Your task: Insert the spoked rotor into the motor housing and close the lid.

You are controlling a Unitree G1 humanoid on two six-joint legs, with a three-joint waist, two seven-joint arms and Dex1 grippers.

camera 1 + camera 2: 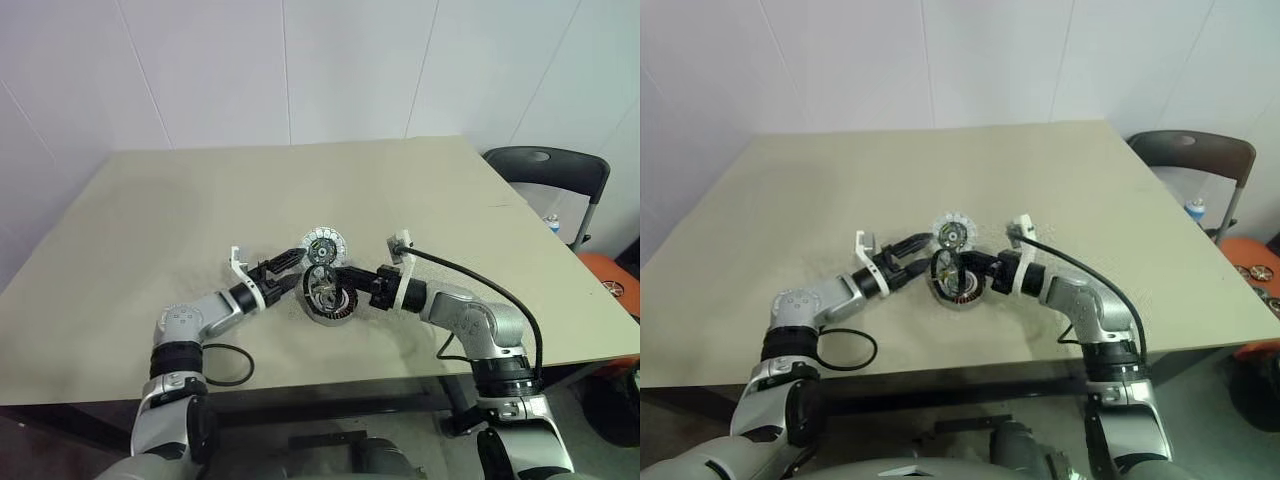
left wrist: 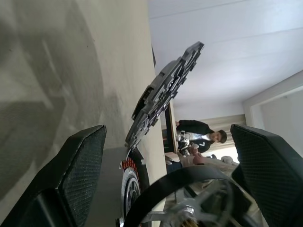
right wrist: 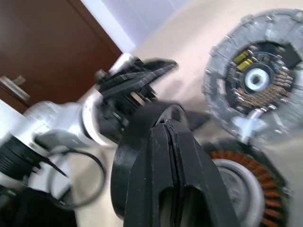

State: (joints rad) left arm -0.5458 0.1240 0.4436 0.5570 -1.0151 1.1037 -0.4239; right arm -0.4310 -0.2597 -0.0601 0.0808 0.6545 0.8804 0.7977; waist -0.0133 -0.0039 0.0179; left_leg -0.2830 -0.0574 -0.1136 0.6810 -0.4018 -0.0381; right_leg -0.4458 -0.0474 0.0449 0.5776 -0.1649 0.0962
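right end effector (image 1: 338, 276) pinching spoked rotor (image 1: 322, 287) over motor housing (image 1: 330, 312), lid (image 1: 324, 243) open

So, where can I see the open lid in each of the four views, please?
Left eye view: the lid stands open at table centre, just behind the motor housing.
Right eye view: lid, same place, between the two arms.
Left wrist view: lid seen edge-on, between the fingers.
Right wrist view: lid faces the camera.
Shared landmark: the spoked rotor, held by the right gripper.
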